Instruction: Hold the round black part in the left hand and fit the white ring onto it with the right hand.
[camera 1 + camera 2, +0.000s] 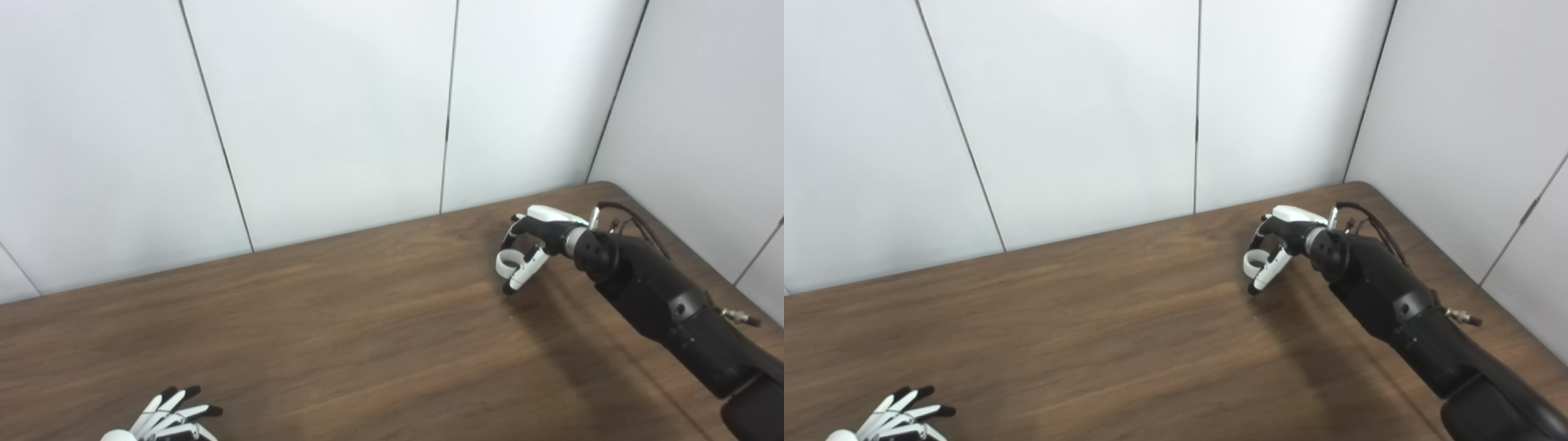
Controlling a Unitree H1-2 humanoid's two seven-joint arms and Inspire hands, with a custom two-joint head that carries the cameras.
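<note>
The right hand (531,245) is stretched out over the far right part of the wooden table (343,343), and its fingers are curled around the white ring (506,262), which rests on the table surface. The left hand (168,416) is low at the near left edge with its fingers spread apart and nothing in it. The round black part does not show in either view.

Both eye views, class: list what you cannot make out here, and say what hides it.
- Black part: in neither view; whether it lies outside the frame cannot be told.
- Left hand: cut off by the bottom edge in both views; only spread fingers show, the palm is hidden.
- White ring: small, partly covered by the right hand; how its fingers grip it is unclear.
</note>
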